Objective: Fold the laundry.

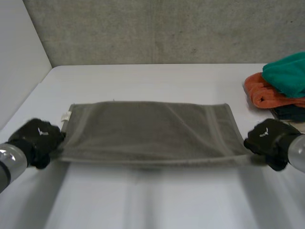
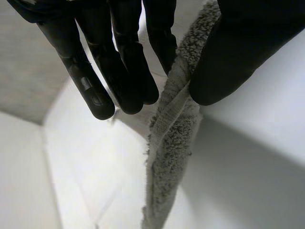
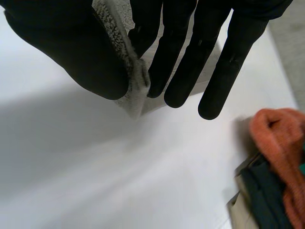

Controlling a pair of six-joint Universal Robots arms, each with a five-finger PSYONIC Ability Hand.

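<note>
A grey-brown towel [image 1: 147, 131] hangs stretched flat between my two hands, its near edge lifted off the white table [image 1: 152, 200]. My left hand [image 1: 37, 138] pinches the towel's near left corner; in the left wrist view the towel's hemmed edge [image 2: 171, 129] runs between thumb and fingers [image 2: 126, 71]. My right hand [image 1: 267, 138] pinches the near right corner. In the right wrist view the towel corner [image 3: 136, 90] is squeezed between the thumb and straight fingers [image 3: 190, 62].
A pile of laundry lies at the table's right edge: a teal cloth [image 1: 286, 74] on an orange towel [image 1: 267, 93], over a dark cloth [image 1: 288, 113]. The orange towel [image 3: 281, 143] and dark cloth [image 3: 262, 195] lie beyond my right hand. A concrete wall [image 1: 157, 28] backs the table.
</note>
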